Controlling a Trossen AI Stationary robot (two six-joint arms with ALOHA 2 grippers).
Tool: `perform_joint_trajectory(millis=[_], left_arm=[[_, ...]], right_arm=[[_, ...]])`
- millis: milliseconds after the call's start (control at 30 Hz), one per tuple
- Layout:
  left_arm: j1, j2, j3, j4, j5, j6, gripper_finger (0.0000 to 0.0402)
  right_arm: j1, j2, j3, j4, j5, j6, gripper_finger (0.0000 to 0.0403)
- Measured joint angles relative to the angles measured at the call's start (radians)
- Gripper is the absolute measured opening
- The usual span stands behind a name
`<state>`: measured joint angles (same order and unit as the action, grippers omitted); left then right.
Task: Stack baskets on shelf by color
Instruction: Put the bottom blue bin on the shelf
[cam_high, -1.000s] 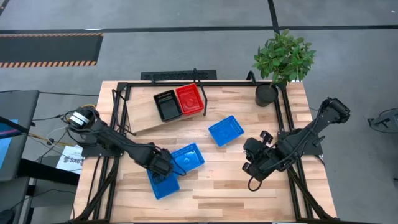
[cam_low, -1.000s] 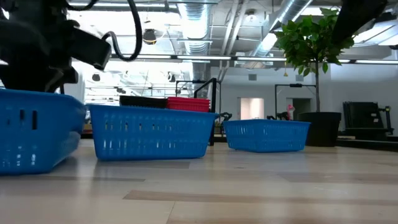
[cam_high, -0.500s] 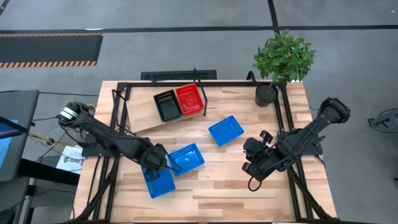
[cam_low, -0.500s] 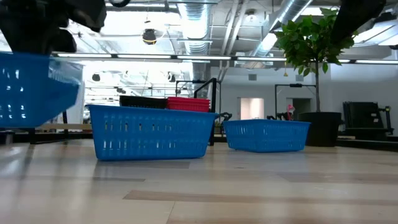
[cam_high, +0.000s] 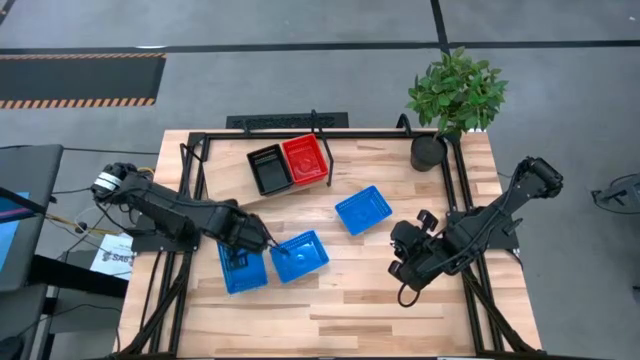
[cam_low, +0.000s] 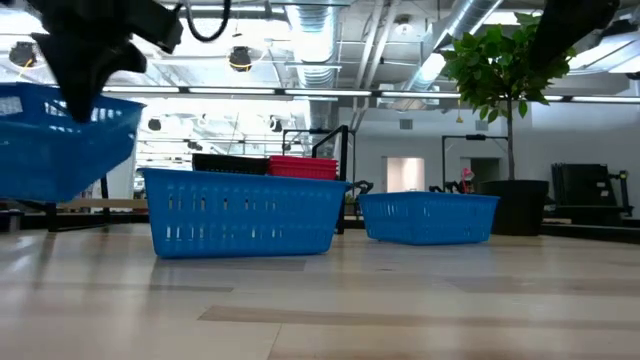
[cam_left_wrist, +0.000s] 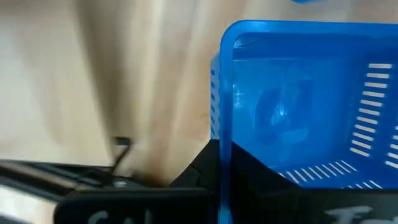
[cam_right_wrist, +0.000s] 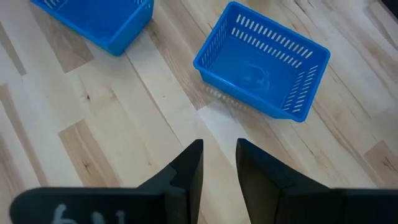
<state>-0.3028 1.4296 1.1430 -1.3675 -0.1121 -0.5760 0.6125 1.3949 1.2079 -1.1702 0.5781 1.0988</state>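
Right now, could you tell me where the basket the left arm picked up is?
In the high view, the lifted blue basket hangs from the left gripper over the table's left side, just left of another blue basket.

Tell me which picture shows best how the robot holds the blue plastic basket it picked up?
The left wrist view: there the left gripper pinches the rim of the held blue mesh basket, close up. The high view shows that basket small, partly under the arm. The low view shows it lifted off the table. The right wrist view doesn't clearly show it.
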Motion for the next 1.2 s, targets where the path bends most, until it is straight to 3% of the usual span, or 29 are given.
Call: perform_joint_trajectory(millis=[200, 433, 667, 933, 1200], left_arm=[[0.144, -0.033, 0.011, -0.040, -0.059, 0.108, 0.0000], [0.357, -0.125, 0.011, -0.039, -0.061, 0.271, 0.0000], [0.562, -0.132, 0.011, -0.038, -0.045, 0.449, 0.0000], [0.705, -0.121, 0.011, 0.021, -0.045, 0.705, 0.0000], [0.839, -0.121, 0.011, 0.061, -0.020, 0.790, 0.0000]], right_arm=[[0.000, 0.000, 0.000, 0.000, 0.000, -0.001, 0.0118], [-0.001, 0.000, 0.000, -0.004, 0.000, -0.012, 0.0118], [-0.023, 0.000, 0.000, -0.004, 0.000, -0.038, 0.0118], [-0.026, 0.000, 0.000, -0.004, 0.000, -0.061, 0.0118], [-0.026, 0.000, 0.000, -0.004, -0.001, -0.077, 0.0118]])
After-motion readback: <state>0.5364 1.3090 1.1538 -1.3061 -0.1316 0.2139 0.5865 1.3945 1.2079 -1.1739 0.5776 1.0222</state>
